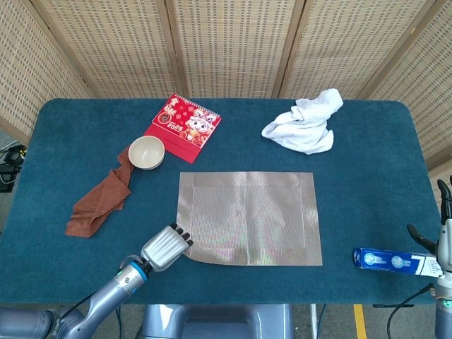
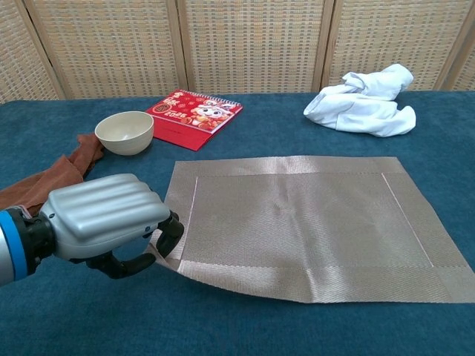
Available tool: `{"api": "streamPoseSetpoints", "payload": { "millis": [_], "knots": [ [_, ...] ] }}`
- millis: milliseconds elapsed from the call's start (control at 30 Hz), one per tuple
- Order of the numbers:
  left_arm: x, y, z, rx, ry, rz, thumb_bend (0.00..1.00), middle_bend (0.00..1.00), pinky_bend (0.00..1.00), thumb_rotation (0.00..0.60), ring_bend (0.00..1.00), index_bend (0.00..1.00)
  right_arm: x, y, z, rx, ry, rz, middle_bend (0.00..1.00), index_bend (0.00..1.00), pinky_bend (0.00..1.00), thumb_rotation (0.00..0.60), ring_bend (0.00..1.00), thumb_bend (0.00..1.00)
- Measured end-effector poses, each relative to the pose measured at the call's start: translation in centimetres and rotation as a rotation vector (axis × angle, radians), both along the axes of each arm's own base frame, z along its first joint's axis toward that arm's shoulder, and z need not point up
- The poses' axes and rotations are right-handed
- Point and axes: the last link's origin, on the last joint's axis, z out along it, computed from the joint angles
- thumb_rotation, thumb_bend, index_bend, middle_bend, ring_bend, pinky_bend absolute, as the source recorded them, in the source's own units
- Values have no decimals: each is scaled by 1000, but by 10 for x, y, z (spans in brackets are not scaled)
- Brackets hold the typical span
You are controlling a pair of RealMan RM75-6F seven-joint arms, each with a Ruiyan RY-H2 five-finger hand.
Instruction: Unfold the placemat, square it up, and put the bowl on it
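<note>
The left hand (image 1: pixel 167 246) pinches the near-left corner of the unfolded placemat (image 1: pixel 248 217).

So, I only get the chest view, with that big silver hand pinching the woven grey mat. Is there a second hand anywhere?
Observer: Yes. The right hand hovers at the right edge of the blue table, fingers spread, holding nothing.
Operator: Anything near it?
Observer: A long blue box lies flat there, right of the woven grey placemat.
Operator: Does the mat sit straight?
Observer: From above, its sides run roughly parallel to the table edges; the left hand holds its near left corner.
</note>
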Motion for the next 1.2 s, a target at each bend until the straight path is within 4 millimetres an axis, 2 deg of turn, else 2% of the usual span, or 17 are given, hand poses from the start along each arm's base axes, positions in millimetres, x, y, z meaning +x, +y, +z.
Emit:
{"api": "streamPoseSetpoints", "payload": {
  "millis": [300,400,500,567,633,667,733,867,1067,1200],
  "knots": [
    [0,-11,4,-32,-13,-12,495,442,398,600,449,697,2,1,0,-1,-1,8,0,26,0,600,0,293],
    [-2,-12,5,-31,-10,-15,493,435,396,600,449,669,3,1,0,-2,-2,12,0,29,0,600,0,293],
    [-3,-13,7,-29,-7,-23,464,320,322,600,384,489,4,2,1,-2,-4,16,0,33,0,600,0,293],
    [-5,-13,9,-24,0,-34,402,151,192,600,244,290,4,2,1,-3,-5,19,0,33,0,600,0,293],
    [-8,-12,12,-16,7,-41,344,40,87,600,115,143,5,2,1,-4,-7,21,0,33,0,600,0,293],
    [-10,-12,14,-10,12,-42,321,7,42,600,53,77,5,2,1,-4,-7,22,0,33,0,600,0,293],
    [-13,-12,17,3,15,-36,283,0,6,600,6,17,6,3,1,-4,-8,27,0,33,0,600,0,293],
    [-19,-12,25,25,6,-1,199,0,0,600,0,0,8,4,0,-2,-7,35,0,33,0,600,0,293],
    [-22,-13,33,39,-31,42,190,0,0,600,0,0,12,6,-1,1,-7,49,0,33,0,600,0,293],
    [-29,-7,42,75,-71,86,179,0,0,600,0,0,13,8,-1,5,-4,53,0,49,0,600,0,293]
  ]
}}
